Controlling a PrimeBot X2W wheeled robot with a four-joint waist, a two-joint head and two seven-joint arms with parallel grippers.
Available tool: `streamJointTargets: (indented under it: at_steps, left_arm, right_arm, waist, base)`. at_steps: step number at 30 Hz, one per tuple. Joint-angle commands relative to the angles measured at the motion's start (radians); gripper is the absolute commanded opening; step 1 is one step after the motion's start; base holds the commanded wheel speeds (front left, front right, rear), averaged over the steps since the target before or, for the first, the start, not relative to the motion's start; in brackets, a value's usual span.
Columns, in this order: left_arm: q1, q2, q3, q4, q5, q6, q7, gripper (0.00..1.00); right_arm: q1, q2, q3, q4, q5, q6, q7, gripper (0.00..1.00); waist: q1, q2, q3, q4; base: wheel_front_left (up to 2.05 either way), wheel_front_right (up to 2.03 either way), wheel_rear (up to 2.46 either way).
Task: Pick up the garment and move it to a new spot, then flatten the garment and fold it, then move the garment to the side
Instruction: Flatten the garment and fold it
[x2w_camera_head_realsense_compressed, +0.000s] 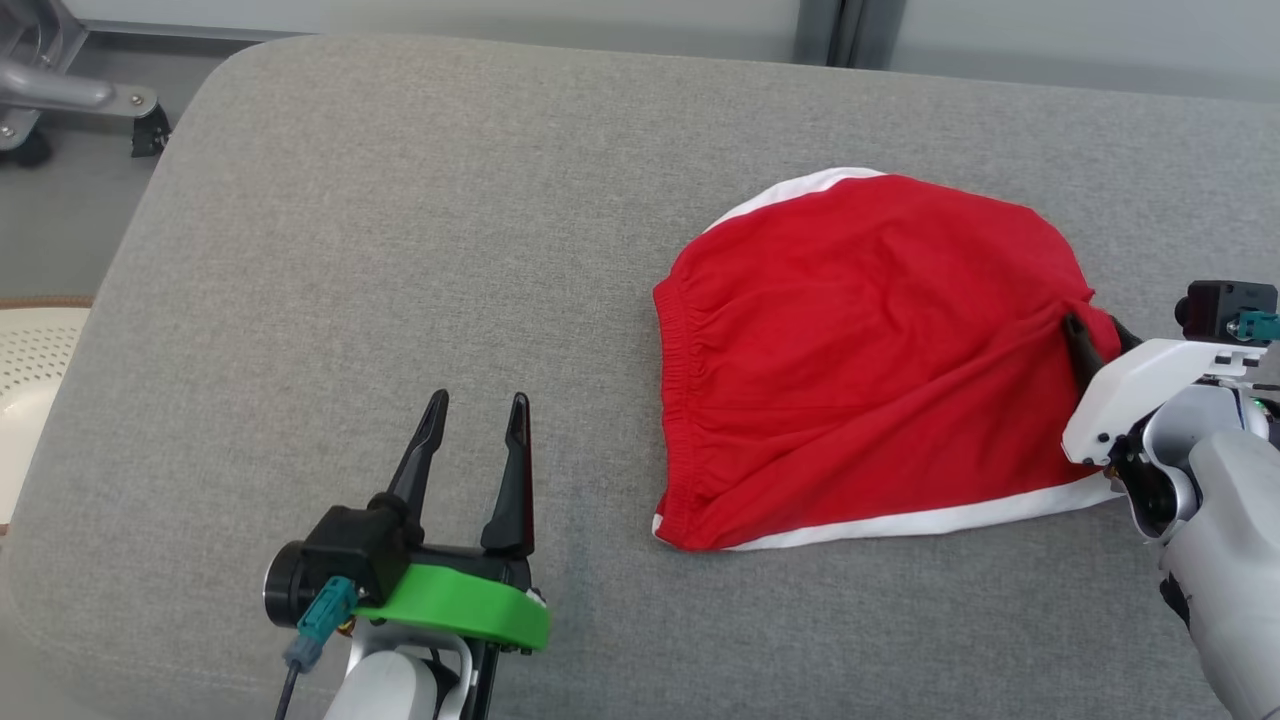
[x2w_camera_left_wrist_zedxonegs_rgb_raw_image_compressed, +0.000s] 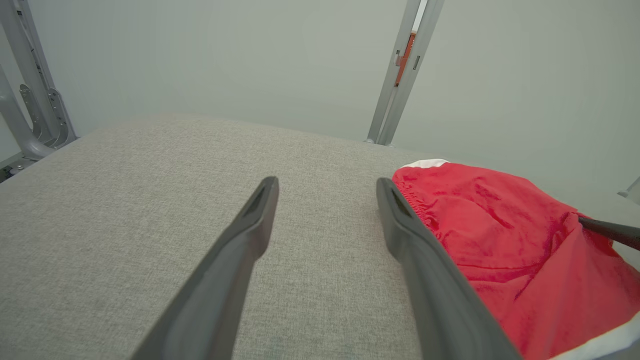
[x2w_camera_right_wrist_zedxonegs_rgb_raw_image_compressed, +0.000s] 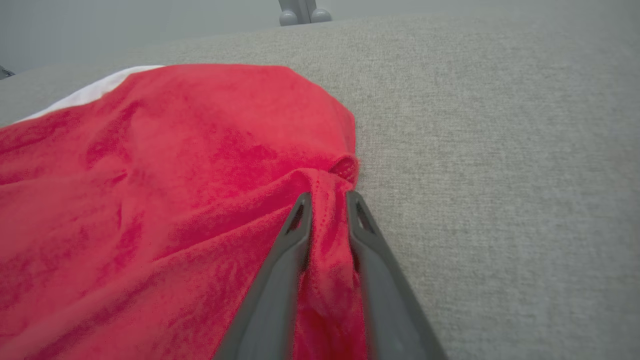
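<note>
The garment (x2w_camera_head_realsense_compressed: 860, 360) is a pair of red shorts with white trim, lying crumpled and domed on the right half of a grey fabric surface (x2w_camera_head_realsense_compressed: 400, 250). My right gripper (x2w_camera_head_realsense_compressed: 1092, 335) is at the garment's right edge. In the right wrist view the right gripper (x2w_camera_right_wrist_zedxonegs_rgb_raw_image_compressed: 327, 197) is letting go of a raised ridge of the garment (x2w_camera_right_wrist_zedxonegs_rgb_raw_image_compressed: 175, 175) between its opening fingers. My left gripper (x2w_camera_head_realsense_compressed: 478, 405) stands open over bare fabric, left of the elastic waistband. In the left wrist view, nothing is in the left gripper (x2w_camera_left_wrist_zedxonegs_rgb_raw_image_compressed: 326, 187), and the garment (x2w_camera_left_wrist_zedxonegs_rgb_raw_image_compressed: 500, 235) lies just right of it.
A grey metal frame with a caster (x2w_camera_head_realsense_compressed: 60, 95) stands off the surface's far left corner. A white perforated object (x2w_camera_head_realsense_compressed: 30, 350) sits beyond the left edge. A metal post (x2w_camera_left_wrist_zedxonegs_rgb_raw_image_compressed: 400, 75) rises behind the far edge. Bare grey fabric spans the left half.
</note>
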Motion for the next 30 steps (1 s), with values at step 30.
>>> streamJointTargets:
  at_steps: [30]
  left_arm:
    - [0.091,0.003,0.164,-0.069,0.037,-0.056,0.000,1.00]
  right_arm:
    - [0.561,0.147,-0.117,-0.742,-0.018,0.000,-0.272,1.00]
  waist:
    - [0.0000,0.0000,-0.121,-0.214]
  base:
    - [0.00,0.00,0.00]
